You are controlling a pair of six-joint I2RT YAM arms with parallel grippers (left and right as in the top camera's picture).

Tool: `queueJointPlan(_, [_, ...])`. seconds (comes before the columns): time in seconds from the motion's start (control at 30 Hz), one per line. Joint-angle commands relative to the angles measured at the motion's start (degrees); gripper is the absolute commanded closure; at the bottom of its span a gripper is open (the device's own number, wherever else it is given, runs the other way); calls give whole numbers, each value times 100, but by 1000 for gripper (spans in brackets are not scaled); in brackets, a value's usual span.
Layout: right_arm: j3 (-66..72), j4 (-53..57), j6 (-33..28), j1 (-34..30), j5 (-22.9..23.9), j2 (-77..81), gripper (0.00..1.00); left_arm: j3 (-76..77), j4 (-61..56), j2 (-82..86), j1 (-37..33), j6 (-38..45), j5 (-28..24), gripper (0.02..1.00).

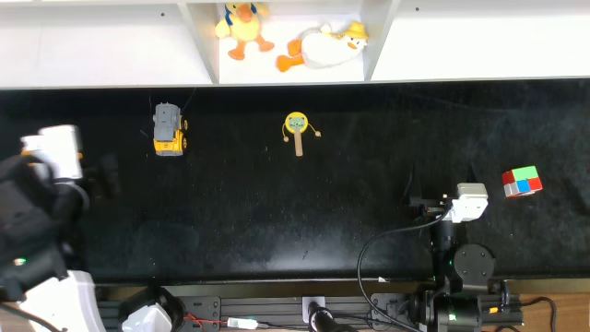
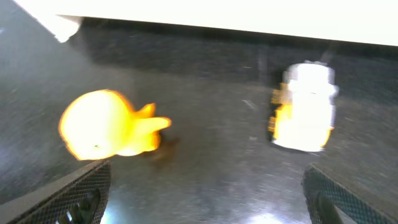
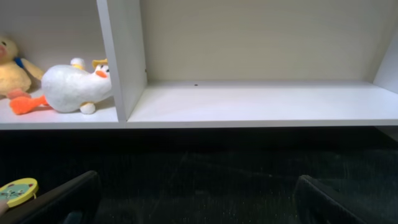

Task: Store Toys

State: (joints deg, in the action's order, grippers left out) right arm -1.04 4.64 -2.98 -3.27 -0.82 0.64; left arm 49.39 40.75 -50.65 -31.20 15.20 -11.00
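— Start on the left. How is your left arm placed?

— My left arm (image 1: 28, 212) is bent up at the left edge of the black tabletop (image 1: 369, 175), wrist tipped down toward the surface. My left tool (image 2: 202, 202) is released, its fingers wide apart with nothing between them. Ahead of it lies a blurred yellow-and-orange toy (image 2: 106, 127); I can't tell what kind. Near that, but apart from it, stands the grey-and-yellow toy truck (image 2: 303, 109), close to the front edge of the white shelf (image 1: 461, 55). I'm touching neither.

— And further along?

— The yellow plush duck (image 1: 243, 23) sits in the shelf's middle compartment. In front of the shelf, on the tabletop, lies the round yellow rattle with a wooden handle (image 1: 296, 130), well apart from the truck. The white plush goose with orange feet (image 1: 323, 48) lies on its side just beside the duck, in the same compartment.

— Your right arm?

— My right arm (image 1: 470, 261) is folded low, close to its base, with the wrist about level and facing the shelf's right compartment. My right tool (image 3: 199, 205) is released too, fingers spread and holding nothing, well short of the shelf.

— Anything beyond it?

— A cube with red, green and blue faces (image 1: 522, 182), on the tabletop to the right of that arm. It is near the arm and not touched by it.
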Motion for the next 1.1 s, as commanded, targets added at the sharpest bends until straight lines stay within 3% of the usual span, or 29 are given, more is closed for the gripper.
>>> queueJointPlan(0.03, [76, -26, 24, 24, 44, -39, 5, 258, -20, -367, -1119, 597, -835, 27])
queueJointPlan(0.2, [76, -26, 24, 24, 44, -39, 3, 317, -31, -839, -1897, 938, -916, 25])
queueJointPlan(0.37, [76, -26, 24, 24, 44, -39, 5, 382, -70, -1182, -2424, 1993, -997, 23])
queueJointPlan(0.47, [76, -26, 24, 26, 44, -39, 5, 450, -323, -1648, -2461, 2367, -994, 23])
queueJointPlan(0.7, [76, -26, 24, 24, 44, -39, 5, 505, -1298, -2559, -2291, 2400, -1043, 23])
queueJointPlan(1.1, [76, -26, 24, 24, 44, -39, 5, 505, -1390, -2841, -2004, 2398, -1147, 23])
